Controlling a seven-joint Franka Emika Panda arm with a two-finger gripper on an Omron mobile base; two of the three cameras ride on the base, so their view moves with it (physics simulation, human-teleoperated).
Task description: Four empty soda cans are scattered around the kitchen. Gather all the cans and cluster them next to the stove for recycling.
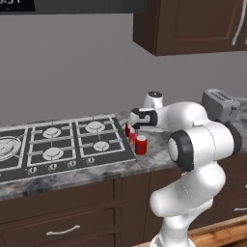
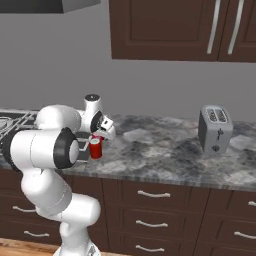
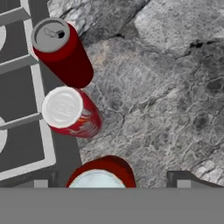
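The stove (image 1: 58, 144) lay sunk in the bench (image 2: 165, 150) at the left, and the cans stood on the bench just off its right edge. In the hand view three showed in a row along that edge: one can (image 3: 61, 50) farthest from the hand, a second can (image 3: 70, 111) next to it, and a third can (image 3: 101, 173) nearest, directly beneath the hand between the dark finger tips. In the left base view the near can (image 1: 141, 144) stood upright at the stove's right front corner, with the others half hidden behind it under the wrist. The gripper (image 3: 113, 179) hung over that near can with its jaws apart, one tip on either side and neither pressing the can's wall, so the can looked set down and let go. Further right of the stove, well apart from the cluster, sat the toaster (image 2: 215, 128). To finish the release cleanly, I judged the hand should rise straight up with the jaws held wide, avoiding any sideways drift that could clip the can's rim and knock it into its neighbours. A fourth can could not be made out, so one more fetch was probably owed.
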